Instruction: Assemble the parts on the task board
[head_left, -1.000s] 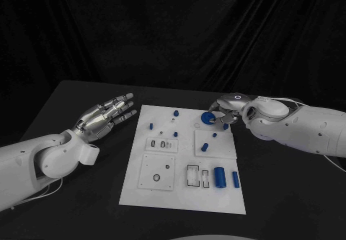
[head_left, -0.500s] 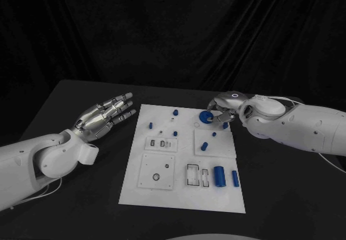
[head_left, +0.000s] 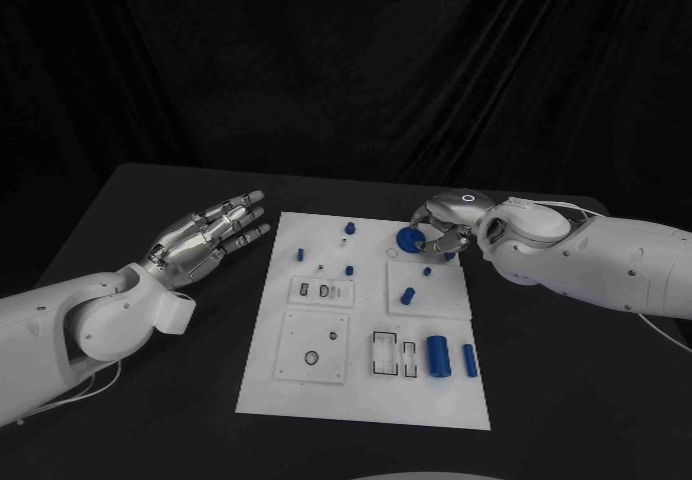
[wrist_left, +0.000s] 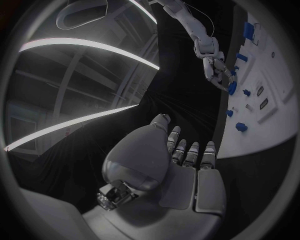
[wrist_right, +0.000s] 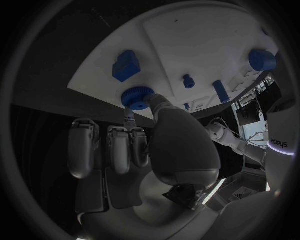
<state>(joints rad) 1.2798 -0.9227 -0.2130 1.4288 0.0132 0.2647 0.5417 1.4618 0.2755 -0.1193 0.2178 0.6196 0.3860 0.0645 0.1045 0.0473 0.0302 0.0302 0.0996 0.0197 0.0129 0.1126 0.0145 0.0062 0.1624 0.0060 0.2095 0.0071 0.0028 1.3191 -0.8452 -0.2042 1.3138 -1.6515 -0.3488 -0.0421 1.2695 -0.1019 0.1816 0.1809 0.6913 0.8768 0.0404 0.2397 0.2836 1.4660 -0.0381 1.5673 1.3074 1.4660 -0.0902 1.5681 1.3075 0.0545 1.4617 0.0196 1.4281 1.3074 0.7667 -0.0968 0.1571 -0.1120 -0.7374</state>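
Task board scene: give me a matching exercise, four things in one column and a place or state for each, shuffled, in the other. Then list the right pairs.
Things
1. left hand
2. right hand
3. blue round part
4. two blue cylinders

Places or states
A. lie side by side near the task board's near right corner
B. fingers spread, holding nothing, over the black table left of the board
C. at the board's far edge, held at the fingertips
D. fingers closed round a blue piece at the board's far right

Pairs: 1-B, 2-D, 3-C, 4-A
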